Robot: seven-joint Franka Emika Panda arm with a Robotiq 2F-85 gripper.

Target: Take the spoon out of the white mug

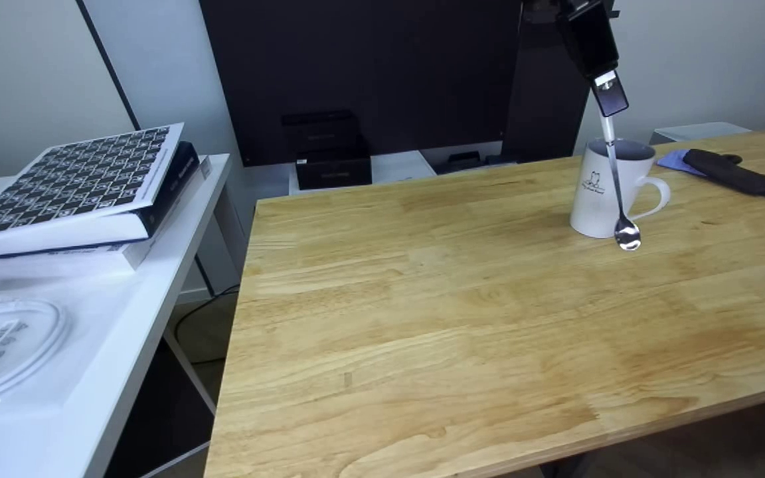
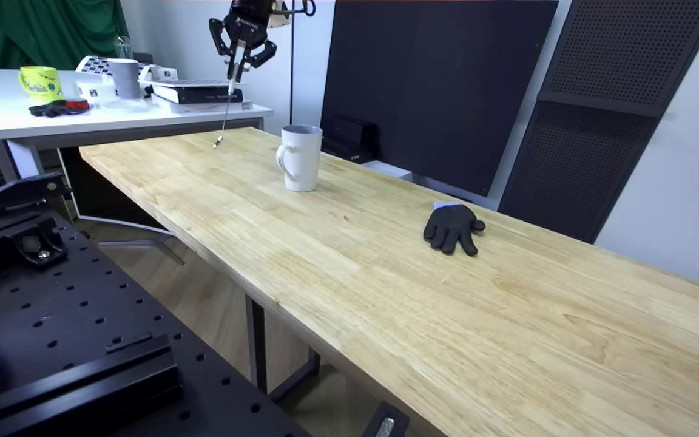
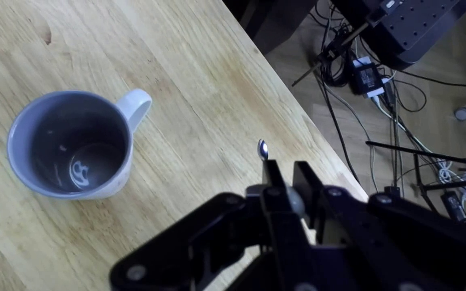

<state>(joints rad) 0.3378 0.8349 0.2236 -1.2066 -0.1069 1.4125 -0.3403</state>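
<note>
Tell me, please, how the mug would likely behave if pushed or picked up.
The shine inside the mug suggests glazed ceramic, so it should be stiff but might chip if dropped. It is taller than wide, so a push near the top may tip it. If it fell, its handle would likely keep it from rolling far.

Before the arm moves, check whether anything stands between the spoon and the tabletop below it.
Nothing visible does: the pincer holds the spoon outside the white mug, with only air showing between it and the wooden tabletop. The wrist view shows the mug off to one side.
</note>
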